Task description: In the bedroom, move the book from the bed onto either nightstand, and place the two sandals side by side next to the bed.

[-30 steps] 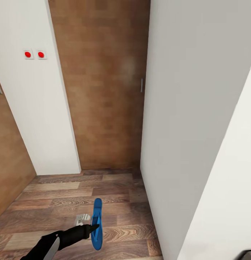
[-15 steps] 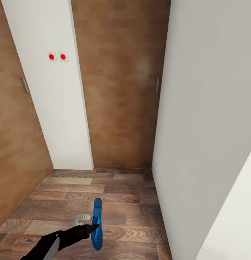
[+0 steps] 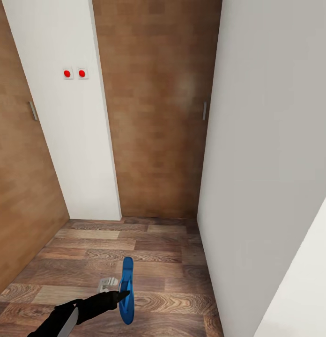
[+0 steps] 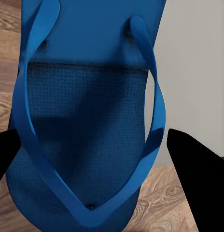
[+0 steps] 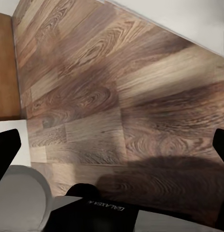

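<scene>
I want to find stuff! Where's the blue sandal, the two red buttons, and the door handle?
sandal (image 3: 127, 290), head view, on the sole's edge.
red buttons (image 3: 74, 73), head view, on the white plate between them.
door handle (image 3: 204, 111), head view, on its middle.

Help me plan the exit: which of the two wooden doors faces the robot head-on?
The middle door, with its handle on the right edge. The other door runs along the left side, seen at an angle.
</scene>
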Robot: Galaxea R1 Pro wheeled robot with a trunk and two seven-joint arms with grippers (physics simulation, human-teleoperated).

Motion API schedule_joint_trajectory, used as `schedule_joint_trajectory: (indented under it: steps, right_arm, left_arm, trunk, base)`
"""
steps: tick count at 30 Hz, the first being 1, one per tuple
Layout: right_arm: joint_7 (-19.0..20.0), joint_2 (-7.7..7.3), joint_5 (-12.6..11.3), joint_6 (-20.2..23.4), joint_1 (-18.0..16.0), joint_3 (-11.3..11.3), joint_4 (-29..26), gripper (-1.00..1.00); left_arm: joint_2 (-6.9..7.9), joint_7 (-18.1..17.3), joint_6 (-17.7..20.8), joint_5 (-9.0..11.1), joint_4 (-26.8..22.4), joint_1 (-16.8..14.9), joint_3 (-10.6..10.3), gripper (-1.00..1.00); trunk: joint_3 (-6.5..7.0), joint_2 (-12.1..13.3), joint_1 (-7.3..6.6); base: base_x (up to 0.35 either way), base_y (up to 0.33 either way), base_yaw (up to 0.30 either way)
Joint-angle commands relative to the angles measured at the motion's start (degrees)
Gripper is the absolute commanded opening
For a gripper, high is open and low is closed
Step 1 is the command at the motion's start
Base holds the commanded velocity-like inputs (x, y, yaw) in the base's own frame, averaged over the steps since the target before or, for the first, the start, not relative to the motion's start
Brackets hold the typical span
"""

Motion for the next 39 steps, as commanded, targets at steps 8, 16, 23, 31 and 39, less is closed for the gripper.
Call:
schedule_joint_trajectory:
  steps: [8,16,23,31,39]
  right_arm:
    - [0.0,0.03,-0.3,0.4,0.0,0.0,2.9,1.00]
    - [0.0,0.12,-0.3,0.4,0.0,0.0,3.1,1.00]
    - [0.0,1.36,-0.3,0.4,0.0,0.1,3.3,1.00]
    - [-0.1,5.42,9.2,0.4,0.0,0.0,5.4,1.00]
    - [-0.1,6.06,12.4,0.4,0.0,0.0,5.6,1.00]
  left_arm:
    - [-0.07,-0.2,0.6,0.4,0.0,0.0,0.1,-1.00]
    - [-0.32,-0.2,0.6,0.3,0.0,0.0,0.1,-1.00]
    - [-0.38,-0.1,0.6,0.3,0.0,0.0,0.1,-1.00]
    - [-0.42,-0.1,0.6,0.3,0.0,0.0,0.1,-1.00]
    - [-0.42,-0.1,0.6,0.3,0.0,0.0,0.0,-1.00]
  trunk:
    - [-0.05,0.0,-0.01]
    - [-0.05,0.0,-0.01]
    - [-0.05,0.0,-0.01]
    - [-0.05,0.0,-0.01]
    - [-0.05,0.0,-0.01]
  base:
    - [0.000,0.000,0.000]
    - [0.000,0.000,0.000]
    - [0.000,0.000,0.000]
    - [0.000,0.000,0.000]
    - [0.000,0.000,0.000]
